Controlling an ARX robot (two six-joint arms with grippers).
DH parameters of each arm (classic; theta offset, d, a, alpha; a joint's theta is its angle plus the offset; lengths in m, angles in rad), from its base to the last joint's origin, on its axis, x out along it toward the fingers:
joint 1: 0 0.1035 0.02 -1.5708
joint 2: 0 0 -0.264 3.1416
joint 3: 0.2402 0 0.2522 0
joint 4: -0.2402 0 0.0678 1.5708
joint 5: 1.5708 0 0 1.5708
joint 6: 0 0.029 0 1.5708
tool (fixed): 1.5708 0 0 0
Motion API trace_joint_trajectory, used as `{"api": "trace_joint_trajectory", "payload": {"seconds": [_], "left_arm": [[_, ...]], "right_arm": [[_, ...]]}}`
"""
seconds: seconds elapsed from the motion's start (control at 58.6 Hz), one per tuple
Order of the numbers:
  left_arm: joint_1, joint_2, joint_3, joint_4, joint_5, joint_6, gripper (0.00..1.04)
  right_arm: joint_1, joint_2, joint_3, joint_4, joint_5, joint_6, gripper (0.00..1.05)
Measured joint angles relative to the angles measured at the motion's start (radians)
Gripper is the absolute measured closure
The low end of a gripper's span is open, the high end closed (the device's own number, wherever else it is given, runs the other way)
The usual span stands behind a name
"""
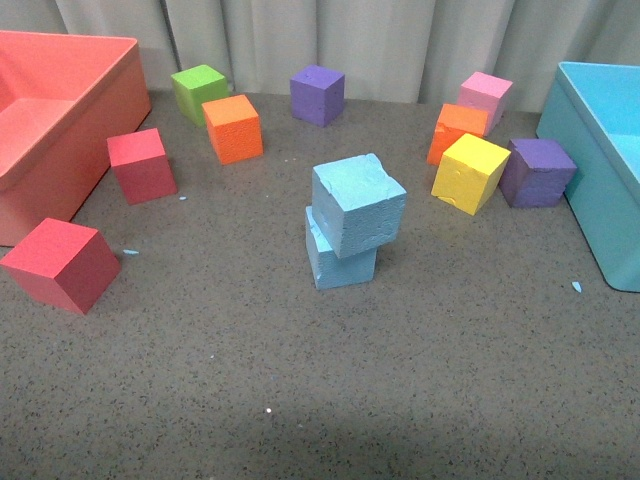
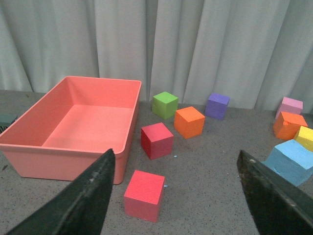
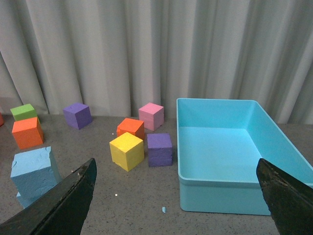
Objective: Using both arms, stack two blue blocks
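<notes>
Two sky-blue blocks stand stacked in the middle of the table in the front view: the upper block sits turned and a little off-centre on the lower block. The stack also shows in the left wrist view and in the right wrist view. Neither arm shows in the front view. My left gripper is open and empty, with a red cube between its fingers' line of sight. My right gripper is open and empty, facing the light-blue bin.
A salmon bin stands at the left, the light-blue bin at the right. Around the stack lie red cubes, an orange cube, green, purple, yellow, pink. A curtain hangs behind.
</notes>
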Motion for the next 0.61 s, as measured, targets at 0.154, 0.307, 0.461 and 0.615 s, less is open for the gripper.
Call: {"api": "trace_joint_trajectory", "payload": {"seconds": [0.154,0.307,0.461,0.615], "left_arm": [[0.000,0.000,0.000,0.000,0.000,0.002,0.06],[0.000,0.000,0.000,0.000,0.000,0.002,0.07],[0.000,0.000,0.000,0.000,0.000,0.002,0.07],[0.000,0.000,0.000,0.000,0.000,0.002,0.07]], "right_arm": [[0.000,0.000,0.000,0.000,0.000,0.000,0.09],[0.000,0.000,0.000,0.000,0.000,0.000,0.09],[0.000,0.000,0.000,0.000,0.000,0.000,0.09],[0.000,0.000,0.000,0.000,0.000,0.000,0.09]]}}
